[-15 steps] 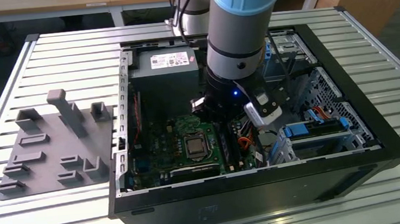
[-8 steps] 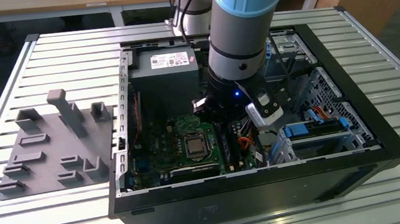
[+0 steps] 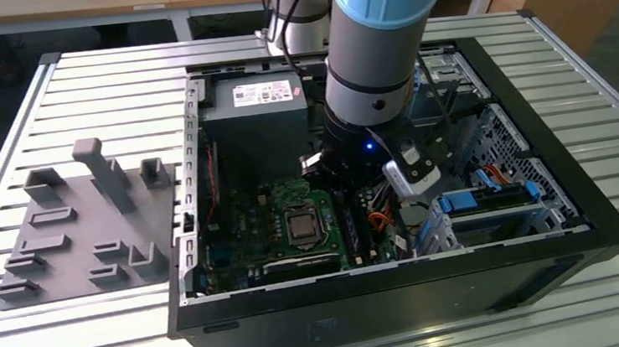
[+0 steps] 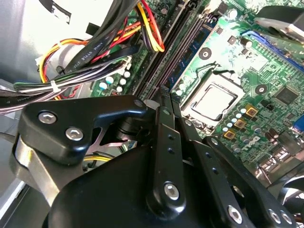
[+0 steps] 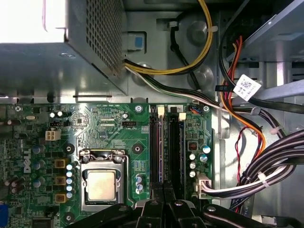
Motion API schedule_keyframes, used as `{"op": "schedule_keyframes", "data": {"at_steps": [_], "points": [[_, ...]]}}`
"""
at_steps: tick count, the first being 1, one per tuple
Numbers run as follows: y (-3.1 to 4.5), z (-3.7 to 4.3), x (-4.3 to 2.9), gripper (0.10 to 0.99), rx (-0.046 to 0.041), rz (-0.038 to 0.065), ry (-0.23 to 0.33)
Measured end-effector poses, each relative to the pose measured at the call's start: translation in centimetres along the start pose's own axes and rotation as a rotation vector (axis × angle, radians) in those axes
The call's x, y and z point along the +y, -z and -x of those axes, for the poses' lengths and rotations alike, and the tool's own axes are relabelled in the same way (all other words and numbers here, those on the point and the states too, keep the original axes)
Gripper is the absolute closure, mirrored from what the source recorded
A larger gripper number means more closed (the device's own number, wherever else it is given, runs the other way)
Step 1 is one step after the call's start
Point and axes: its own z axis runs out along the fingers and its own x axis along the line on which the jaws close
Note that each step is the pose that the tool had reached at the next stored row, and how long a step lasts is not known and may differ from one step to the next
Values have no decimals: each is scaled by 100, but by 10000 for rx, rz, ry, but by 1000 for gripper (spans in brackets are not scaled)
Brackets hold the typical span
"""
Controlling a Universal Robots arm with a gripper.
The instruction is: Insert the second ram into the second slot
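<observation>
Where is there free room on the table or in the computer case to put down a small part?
Free: the slatted table on the exterior view's left, behind the grey holder tray, and in front of the computer case. Crowded: inside the case, where the gripper hangs over the memory slots, with cables beside them.

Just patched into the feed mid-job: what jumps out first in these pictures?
The big arm plunging into the open computer case on the slatted table dominates the exterior view. In both wrist views its black hand sits low over the memory slots on the green board, beside the bare silver processor. A bundle of coloured cables crowds the second wrist view.
</observation>
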Motion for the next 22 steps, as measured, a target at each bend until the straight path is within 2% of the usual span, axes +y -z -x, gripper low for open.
{"op": "schedule_keyframes", "data": {"at_steps": [22], "points": [[-74, 8, -12, 965, 47, -7, 66]]}}
